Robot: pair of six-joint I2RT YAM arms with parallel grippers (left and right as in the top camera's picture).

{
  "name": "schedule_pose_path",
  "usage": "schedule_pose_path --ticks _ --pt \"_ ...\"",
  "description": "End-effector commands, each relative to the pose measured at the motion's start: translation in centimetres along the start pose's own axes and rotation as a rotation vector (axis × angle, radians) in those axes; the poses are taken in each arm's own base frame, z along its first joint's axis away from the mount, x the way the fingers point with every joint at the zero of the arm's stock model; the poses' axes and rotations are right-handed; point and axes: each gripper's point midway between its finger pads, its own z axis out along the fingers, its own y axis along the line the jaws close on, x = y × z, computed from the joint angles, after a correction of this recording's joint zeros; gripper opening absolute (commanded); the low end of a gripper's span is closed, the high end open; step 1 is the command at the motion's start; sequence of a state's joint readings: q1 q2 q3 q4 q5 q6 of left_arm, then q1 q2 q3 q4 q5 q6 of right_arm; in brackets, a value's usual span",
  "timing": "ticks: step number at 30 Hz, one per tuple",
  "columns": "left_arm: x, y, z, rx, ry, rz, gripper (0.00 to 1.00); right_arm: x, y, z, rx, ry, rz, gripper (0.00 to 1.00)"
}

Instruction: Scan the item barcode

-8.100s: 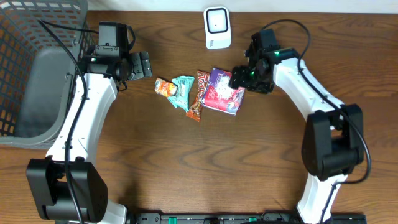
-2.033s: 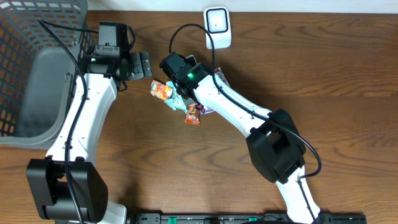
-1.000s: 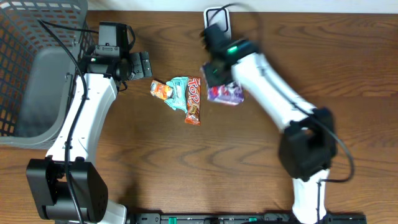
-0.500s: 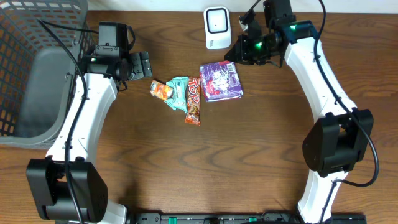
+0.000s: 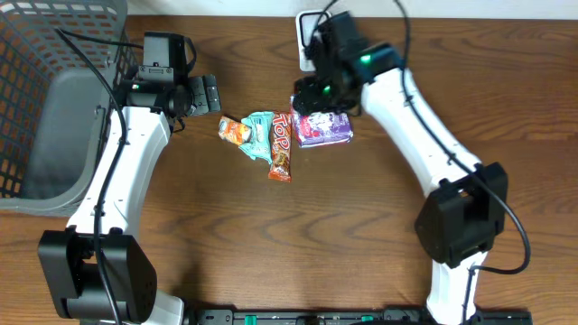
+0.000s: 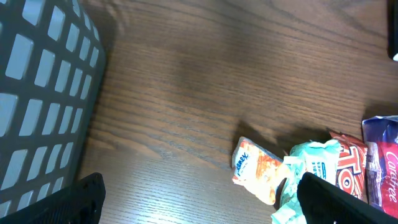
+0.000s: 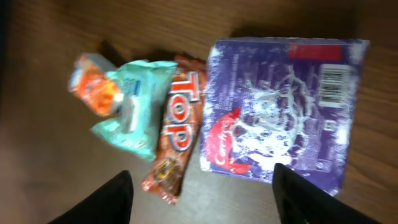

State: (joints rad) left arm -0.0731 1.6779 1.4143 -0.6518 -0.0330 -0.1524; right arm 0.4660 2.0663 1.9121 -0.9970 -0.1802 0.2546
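Overhead. Examiner: Containers?
Recorder: One grey mesh basket stands at the left edge of the table; only its grey interior shows. Four items lie outside it, mid-table in a row, neighbours touching: orange packet, teal packet, red Top bar, purple packet. The right gripper hangs over the purple packet's far edge, just in front of the white scanner. The left gripper sits nearer the basket, apart from the packets.
Examiner: Left wrist?
Recorder: Fingers spread wide, nothing between them. Basket wall at left, packets at right.
Examiner: Right wrist?
Recorder: Jaws parted, gripping nothing. The purple packet lies flat below, its barcode face up at the top right corner, the red Top bar against its left edge.
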Motion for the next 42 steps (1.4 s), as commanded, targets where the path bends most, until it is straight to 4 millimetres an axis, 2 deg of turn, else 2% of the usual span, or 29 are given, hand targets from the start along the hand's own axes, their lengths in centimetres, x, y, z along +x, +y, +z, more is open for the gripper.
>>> schedule_pose_path --ticks 1,2,6,11,19,26,31,36,39,42 --pt "0.3 0.4 0.4 -0.014 0.011 0.007 0.98 -0.6 -1.8 -0.3 0.249 -0.075 -0.011 0.86" --pt "0.3 0.4 0.4 -0.014 0.011 0.007 0.98 -0.6 -1.6 -0.2 0.271 -0.08 -0.021 0.91" --pt "0.3 0.4 0.4 -0.014 0.011 0.007 0.98 -0.5 -0.6 -0.1 0.332 -0.104 -0.064 0.99" --pt "0.3 0.4 0.4 -0.014 0.011 0.007 0.98 -0.1 1.2 0.6 0.315 -0.107 -0.1 0.99" --pt "0.3 0.4 0.4 -0.014 0.011 0.007 0.98 -0.1 1.3 2.2 0.316 -0.099 -0.105 0.99" --pt "0.3 0.4 0.4 -0.014 0.011 0.007 0.98 0.4 0.6 6.4 0.368 -0.075 -0.122 0.93" --pt "0.3 0.4 0.4 -0.014 0.011 0.007 0.98 0.8 -0.7 8.4 0.487 -0.08 -0.152 0.89" --pt "0.3 0.4 0.4 -0.014 0.011 0.007 0.98 1.8 -0.9 10.7 0.523 -0.05 -0.18 0.86" --pt "0.3 0.4 0.4 -0.014 0.011 0.007 0.98 2.6 -1.3 12.0 0.552 -0.03 -0.194 0.79" --pt "0.3 0.4 0.4 -0.014 0.011 0.007 0.98 3.2 -2.1 13.0 0.588 -0.008 -0.203 0.65"
